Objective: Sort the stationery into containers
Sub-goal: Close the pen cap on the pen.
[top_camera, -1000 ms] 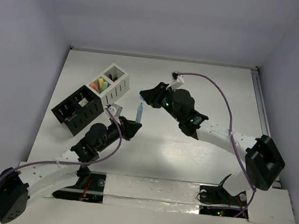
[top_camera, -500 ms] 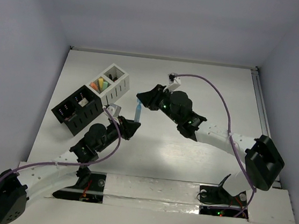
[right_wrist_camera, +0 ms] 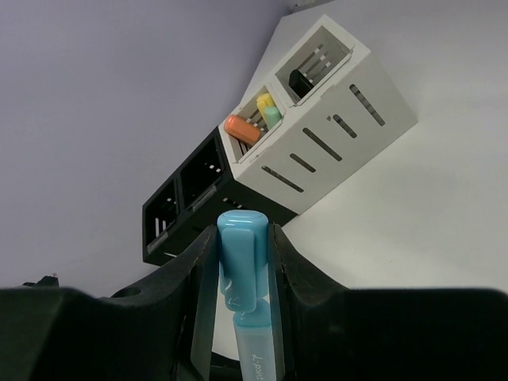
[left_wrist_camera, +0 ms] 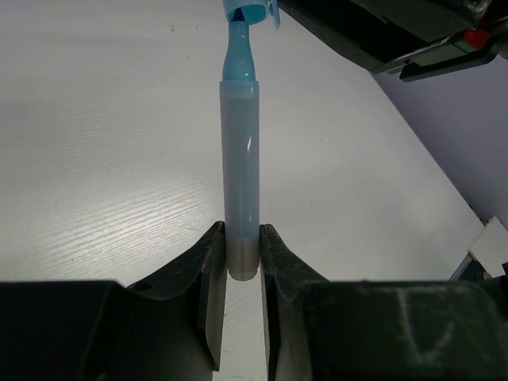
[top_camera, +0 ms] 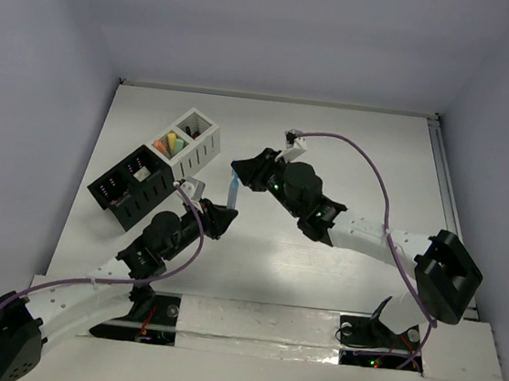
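Only the left wrist view shows the left jaws clenched on the butt of the one blue highlighter (left_wrist_camera: 240, 159), its nib neck bared. The right wrist view shows the right jaws grasping its cap (right_wrist_camera: 242, 254), held off the worktop (top_camera: 359, 156) beside two boxes. The white box (right_wrist_camera: 333, 135) has two compartments, with three coloured pieces (right_wrist_camera: 242, 128) in one and one dark piece (right_wrist_camera: 300, 79) in the other. The second is a black box (right_wrist_camera: 186, 206).

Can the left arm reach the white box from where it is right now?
Probably, but not freely: the left claw grips the blue marker, whose cap the right claw pinches. The white box stands close by, with nothing between them.
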